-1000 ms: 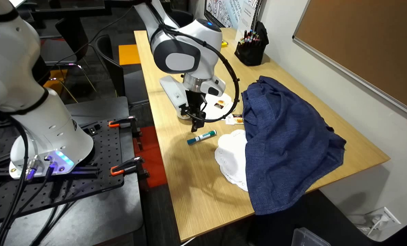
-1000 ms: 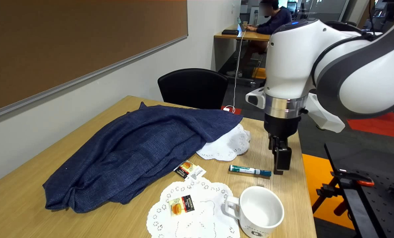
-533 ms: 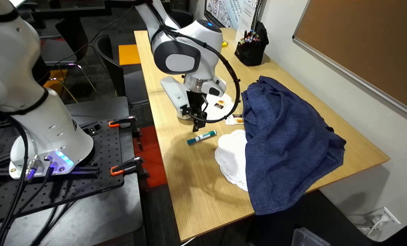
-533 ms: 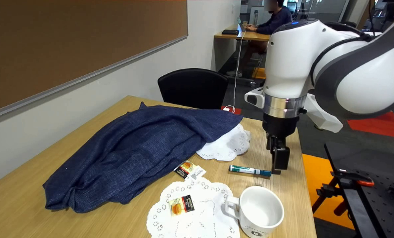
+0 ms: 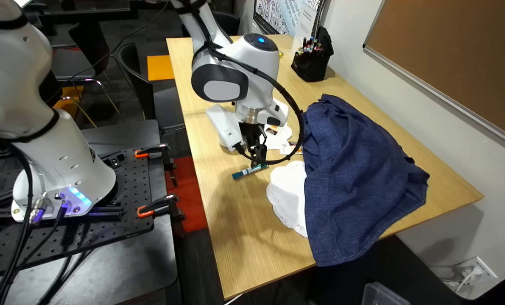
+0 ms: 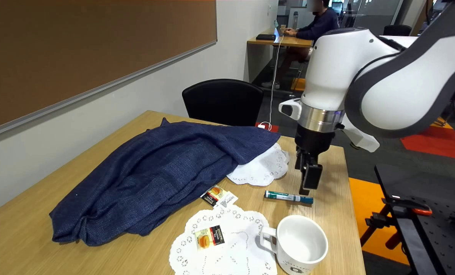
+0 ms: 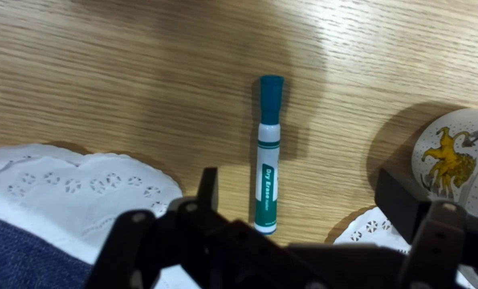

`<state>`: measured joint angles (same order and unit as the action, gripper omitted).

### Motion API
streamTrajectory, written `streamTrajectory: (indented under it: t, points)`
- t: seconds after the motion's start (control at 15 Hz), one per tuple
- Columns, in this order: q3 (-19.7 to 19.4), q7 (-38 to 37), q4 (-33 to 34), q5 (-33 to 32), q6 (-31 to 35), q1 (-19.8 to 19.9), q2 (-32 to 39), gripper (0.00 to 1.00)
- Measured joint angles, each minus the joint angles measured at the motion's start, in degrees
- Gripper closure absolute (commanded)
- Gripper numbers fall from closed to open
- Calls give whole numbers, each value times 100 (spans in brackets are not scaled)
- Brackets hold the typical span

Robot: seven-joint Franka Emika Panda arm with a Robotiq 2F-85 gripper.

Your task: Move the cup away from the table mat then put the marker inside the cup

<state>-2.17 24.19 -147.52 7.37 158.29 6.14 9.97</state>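
Note:
The white cup (image 6: 290,261) stands upright at the edge of the whitish lacy table mat (image 6: 237,225), its handle toward the mat. Its printed side shows in the wrist view (image 7: 449,160). The teal-green and white marker (image 6: 286,197) lies flat on the table beyond the cup; it also shows in the wrist view (image 7: 267,172) and in an exterior view (image 5: 244,172). My gripper (image 7: 297,180) is open and empty above the table at the marker. In the wrist view the marker shows between the spread fingers (image 7: 209,186). The arm mostly hides the cup in an exterior view.
A big dark blue cloth (image 6: 162,175) partly covers a second lacy mat (image 6: 261,168). A small packet (image 6: 209,236) lies on the table mat, another (image 6: 219,196) beside the cloth. A black pen holder (image 5: 309,65) stands near the wall.
The gripper has moved from near the marker's cap end, by the table's edge, inward over the marker. The cup, mat and marker have not moved.

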Motion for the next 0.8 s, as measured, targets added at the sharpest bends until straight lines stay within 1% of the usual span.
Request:
streamTrajectory:
  t: [0.13, 0.47, 0.6, 0.8]
  points:
    - [50, 128, 57, 63, 125, 87, 167, 0]
    - [272, 143, 219, 67, 388, 308, 573, 0]
    - [332, 143, 285, 65, 458, 357, 702, 8]
    - [392, 142, 400, 50, 504, 403, 863, 14]
